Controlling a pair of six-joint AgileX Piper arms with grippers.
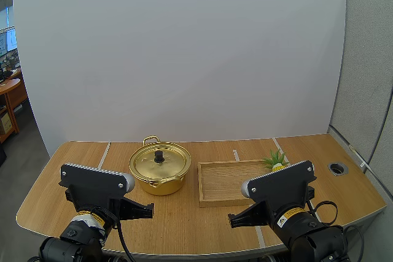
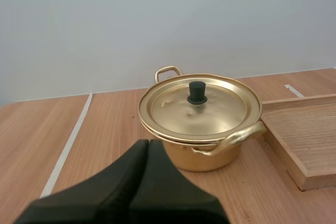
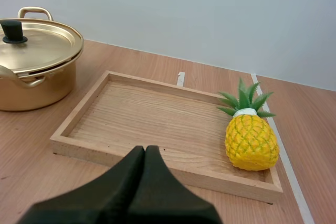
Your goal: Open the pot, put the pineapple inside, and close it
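Progress none: lidded round gold metal pot (image 2: 203,157) ahead of pressed-together left gripper (image 2: 148,142); yellow plastic pineapple (image 3: 251,141) ahead-right of pressed-together right gripper (image 3: 145,149), untouched.

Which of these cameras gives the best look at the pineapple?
The right wrist view: the whole pineapple shows, yellow body and green crown, in the wooden tray. In the high view my right arm hides most of it, leaving the crown. The left wrist view faces the pot.

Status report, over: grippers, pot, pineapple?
Left gripper, right gripper shut, empty. Lid on pot. Pineapple in tray, end away from pot. Nothing blocking lid.
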